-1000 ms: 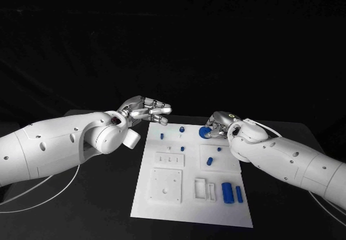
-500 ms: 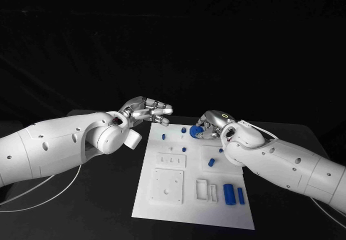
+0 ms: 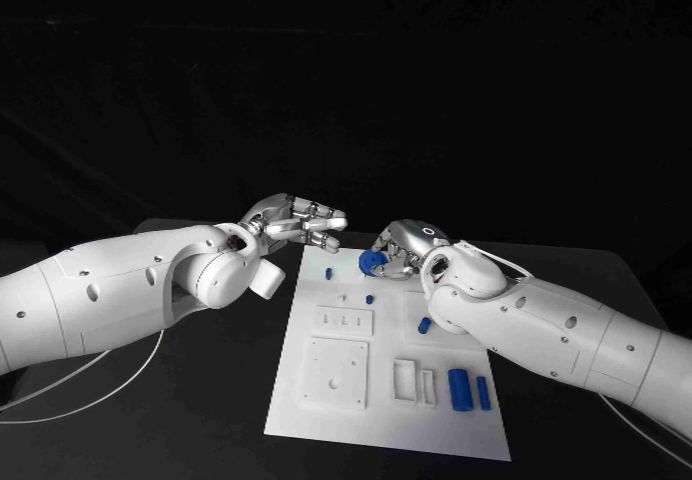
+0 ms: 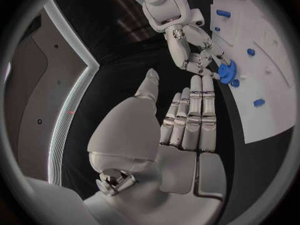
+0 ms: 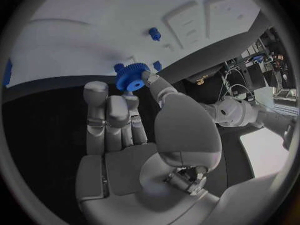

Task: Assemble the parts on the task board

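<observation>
Fingertips of the right hand [image 3: 401, 250] are pinching a small blue gear [image 5: 131, 77] just above the task board's [image 3: 382, 400] far end. It is looking light, stiff and toothed, best gripped by its rim. Beside the board, the left hand [image 3: 296, 222] is hovering, curled on nothing.

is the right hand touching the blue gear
Touching. The right wrist view shows the right hand pinching the blue gear between its fingertips.

The right hand [image 3: 400, 250] is pinching a blue gear [image 3: 371, 263] above the task board's far edge; the left hand [image 3: 296, 222] is hovering empty, fingers part curled, beside its far-left corner.
</observation>
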Robot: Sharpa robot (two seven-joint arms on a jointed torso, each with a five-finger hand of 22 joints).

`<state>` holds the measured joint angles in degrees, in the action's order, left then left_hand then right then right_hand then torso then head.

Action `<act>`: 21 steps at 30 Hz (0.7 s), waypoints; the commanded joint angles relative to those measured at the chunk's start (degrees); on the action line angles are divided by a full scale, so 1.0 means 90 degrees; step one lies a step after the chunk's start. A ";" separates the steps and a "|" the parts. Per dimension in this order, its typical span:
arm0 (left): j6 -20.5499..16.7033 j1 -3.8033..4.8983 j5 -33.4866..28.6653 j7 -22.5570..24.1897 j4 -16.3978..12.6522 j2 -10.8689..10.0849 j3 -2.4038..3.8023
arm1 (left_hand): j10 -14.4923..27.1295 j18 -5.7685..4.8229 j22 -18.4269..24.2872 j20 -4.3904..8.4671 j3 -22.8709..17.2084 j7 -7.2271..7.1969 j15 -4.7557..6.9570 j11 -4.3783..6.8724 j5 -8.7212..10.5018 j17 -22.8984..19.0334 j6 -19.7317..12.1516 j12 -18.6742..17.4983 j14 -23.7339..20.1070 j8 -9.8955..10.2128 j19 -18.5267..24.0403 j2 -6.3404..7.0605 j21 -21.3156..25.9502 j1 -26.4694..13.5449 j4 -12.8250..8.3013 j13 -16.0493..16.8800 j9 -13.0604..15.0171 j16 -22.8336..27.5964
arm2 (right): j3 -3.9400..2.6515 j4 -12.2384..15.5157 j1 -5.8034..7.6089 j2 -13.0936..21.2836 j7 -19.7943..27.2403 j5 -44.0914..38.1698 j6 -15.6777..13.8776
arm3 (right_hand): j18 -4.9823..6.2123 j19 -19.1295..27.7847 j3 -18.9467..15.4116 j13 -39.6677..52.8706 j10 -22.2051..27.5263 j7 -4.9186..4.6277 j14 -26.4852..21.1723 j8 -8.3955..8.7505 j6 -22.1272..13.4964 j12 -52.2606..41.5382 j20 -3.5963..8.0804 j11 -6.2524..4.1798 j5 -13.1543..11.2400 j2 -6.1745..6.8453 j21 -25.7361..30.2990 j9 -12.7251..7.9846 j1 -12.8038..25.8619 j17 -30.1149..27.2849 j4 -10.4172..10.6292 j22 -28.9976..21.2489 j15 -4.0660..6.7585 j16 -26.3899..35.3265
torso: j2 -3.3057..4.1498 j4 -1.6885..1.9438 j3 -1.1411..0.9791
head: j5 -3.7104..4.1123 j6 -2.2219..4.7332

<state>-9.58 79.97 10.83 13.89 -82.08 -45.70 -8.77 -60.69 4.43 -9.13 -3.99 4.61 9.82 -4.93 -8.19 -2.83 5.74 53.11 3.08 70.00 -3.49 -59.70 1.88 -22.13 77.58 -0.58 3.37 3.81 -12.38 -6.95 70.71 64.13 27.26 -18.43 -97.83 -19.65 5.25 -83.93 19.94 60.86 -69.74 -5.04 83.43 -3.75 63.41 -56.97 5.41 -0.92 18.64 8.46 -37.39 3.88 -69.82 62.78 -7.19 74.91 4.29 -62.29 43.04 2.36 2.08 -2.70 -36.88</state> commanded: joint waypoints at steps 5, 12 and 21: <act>0.0109 0.0003 0.0008 0.0060 -0.0007 0.0039 0.0004 | 0.0055 -0.0004 0.0009 0.0003 -0.0005 -0.0019 -0.0020 0.0005 0.0005 0.0006 -0.0011 0.0033 -0.0043 -0.0009 0.0063 -0.0056 -0.0020 -0.0002 -0.0032 0.0010 -0.0004 -0.0033 | 0.0069 -0.0179 0.0013 -0.0188 0.0081 -0.0068 0.0015 | -0.0058 -0.0343 -0.0012 0.0008 -0.0030 -0.0004 -0.0009 0.0018 -0.0002 0.0020 0.0056 0.0002 -0.0001 0.0044 -0.0020 0.0008 0.0015 -0.0010 0.0054 0.0247 0.0044 0.0016 | 0.0004 -0.0006 -0.0009 | 0.0010 -0.0012; 0.0104 0.0003 0.0008 0.0061 -0.0003 0.0049 0.0004 | 0.0052 -0.0007 0.0012 0.0002 0.0005 -0.0018 -0.0023 0.0005 0.0005 0.0004 -0.0008 0.0033 -0.0047 -0.0009 0.0067 -0.0053 -0.0019 -0.0020 -0.0022 0.0010 -0.0004 -0.0030 | 0.0115 -0.0277 0.0015 -0.0308 0.0116 -0.0051 0.0130 | -0.0058 -0.0341 -0.0027 0.0008 -0.0022 0.0001 -0.0013 0.0017 0.0014 0.0027 0.0056 0.0001 0.0016 0.0032 -0.0005 0.0011 0.0016 -0.0020 0.0066 0.0241 0.0044 0.0027 | 0.0004 -0.0008 -0.0015 | 0.0012 -0.0011; 0.0102 0.0003 0.0007 0.0061 -0.0004 0.0057 0.0004 | 0.0051 -0.0008 0.0014 0.0001 0.0001 -0.0019 -0.0023 0.0005 0.0005 0.0004 -0.0009 0.0034 -0.0048 -0.0009 0.0071 -0.0050 -0.0017 -0.0015 -0.0021 0.0010 -0.0004 -0.0030 | 0.0173 -0.0500 0.0017 -0.0403 0.0113 -0.0046 0.0259 | -0.0059 -0.0340 -0.0041 0.0008 -0.0019 -0.0001 -0.0014 0.0019 0.0011 0.0030 0.0055 0.0001 0.0022 0.0027 -0.0004 0.0010 0.0021 -0.0026 0.0076 0.0238 0.0043 0.0033 | -0.0003 -0.0024 -0.0014 | -0.0039 -0.0035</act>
<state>-9.44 79.98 10.83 13.91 -82.03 -45.35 -8.77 -60.69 4.42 -9.07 -3.99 4.61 9.82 -5.12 -8.19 -2.83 5.74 53.11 3.08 69.80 -3.49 -59.27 1.88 -22.13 77.58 -0.58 3.37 3.81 -12.38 -5.48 66.59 64.27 23.82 -17.93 -97.82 -18.84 5.25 -83.93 19.58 60.84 -69.74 -5.02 83.43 -3.58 63.35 -56.91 5.42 -0.91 18.63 8.46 -37.38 3.92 -69.82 62.58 -6.83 74.91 4.29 -62.29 43.06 2.23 1.96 -2.93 -37.09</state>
